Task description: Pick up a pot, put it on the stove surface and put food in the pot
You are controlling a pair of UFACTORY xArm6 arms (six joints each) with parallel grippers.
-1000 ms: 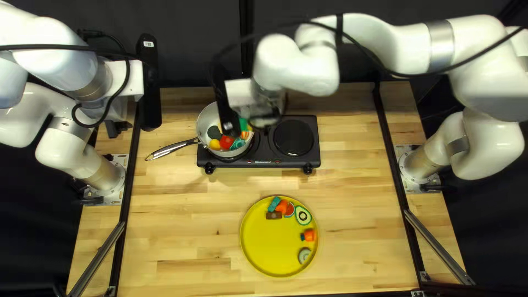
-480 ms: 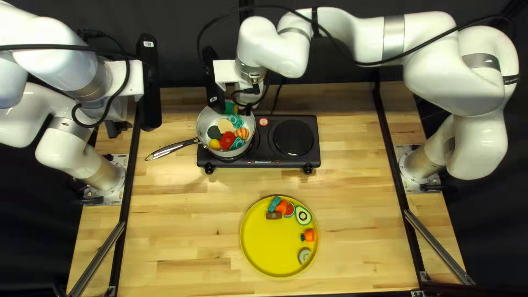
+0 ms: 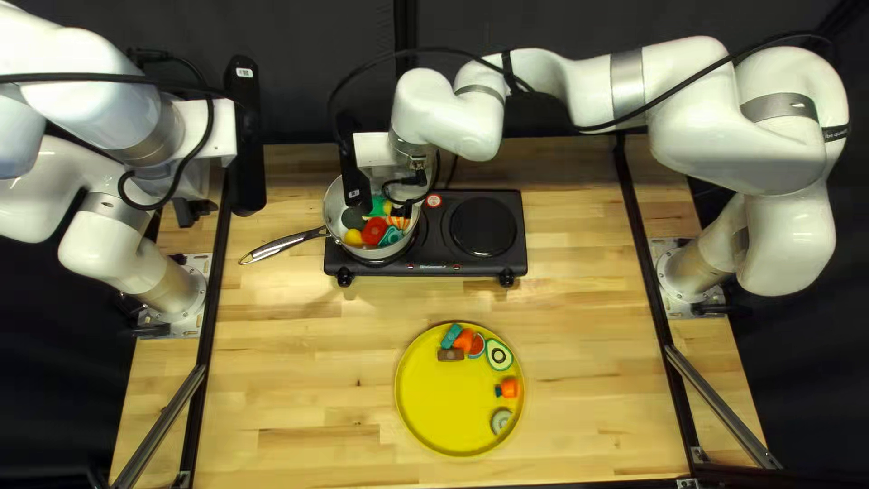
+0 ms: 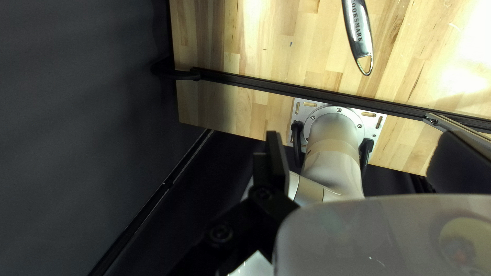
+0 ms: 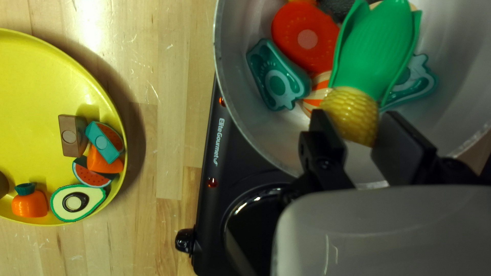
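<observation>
In the top left view, my right gripper [image 3: 398, 211] is over the pot [image 3: 335, 201], which sits on the left burner of the black stove [image 3: 471, 258]. The right wrist view shows that gripper [image 5: 360, 135] shut on the toy corn [image 5: 353, 110], yellow end between its fingers, green husk reaching ahead over the pot [image 5: 232, 110]. Beneath it lie a red slice [image 5: 286, 25] and teal pieces [image 5: 271, 84]. My left gripper [image 3: 192, 214] hangs beyond its base; the left wrist view shows it [image 4: 365, 158] open and empty, the pot's handle [image 4: 358, 30] far ahead.
A yellow plate [image 3: 425, 398] stands in front of the stove with several toy foods, including an avocado half [image 3: 499, 355] and a carrot [image 3: 509, 388]. The handle [image 3: 281, 244] points left from the pot. A black rail [image 3: 204, 335] runs beside my left base.
My right gripper and the corn swung back and left toward the pot's far rim, then came forward a little over the pot. The left arm stayed still.
</observation>
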